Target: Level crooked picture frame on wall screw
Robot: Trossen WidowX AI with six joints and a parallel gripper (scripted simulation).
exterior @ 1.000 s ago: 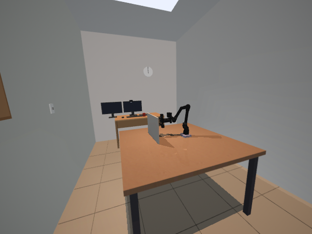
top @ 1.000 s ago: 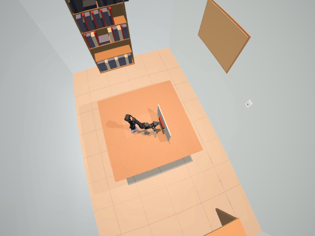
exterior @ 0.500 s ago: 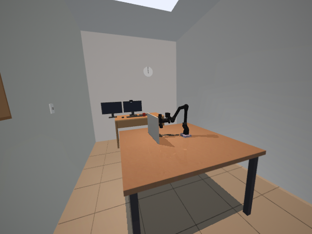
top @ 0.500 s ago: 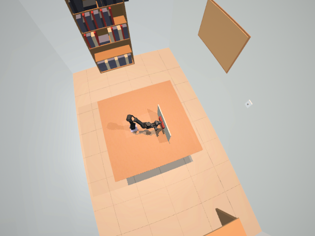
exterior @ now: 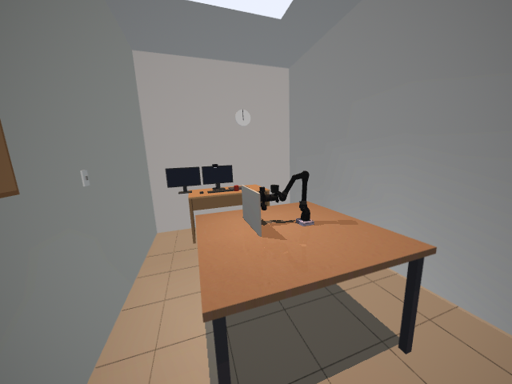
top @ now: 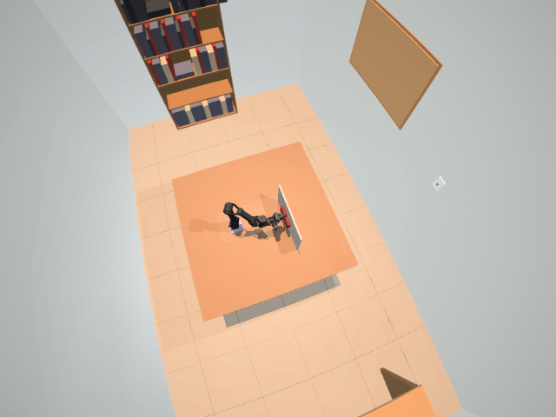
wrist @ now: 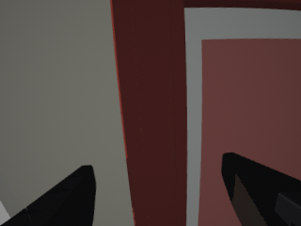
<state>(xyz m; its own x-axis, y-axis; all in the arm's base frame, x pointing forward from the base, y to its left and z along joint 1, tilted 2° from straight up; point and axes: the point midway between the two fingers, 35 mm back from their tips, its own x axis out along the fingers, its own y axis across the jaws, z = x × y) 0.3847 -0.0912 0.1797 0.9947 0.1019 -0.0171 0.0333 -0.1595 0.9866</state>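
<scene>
In the wrist view, going left to right: a plain pale grey wall panel, flat and matte; then the picture frame, a broad dark red border with straight, squared edges; then a thin pale grey mat band; then a flat muted red centre. The frame's left edge leans a little against the view, so it appears tilted, though which side sits high cannot be told from here.

The hand is partly open and holds nothing. Its two black, tapered fingers rise from the lower corners, one over bare wall, the other over the red centre, so they straddle the frame's left border.

From above, the frame shows as a thin red strip hanging on the small upright wall panel that stands on the wooden counter, with the arm stretched toward it.

The step in hand seems to be closing in for a grip. It would go best by squaring the fingers to the border and pinching only lightly: the smooth, rigid face could slip, and a small lift is enough to free the hidden notch.
</scene>
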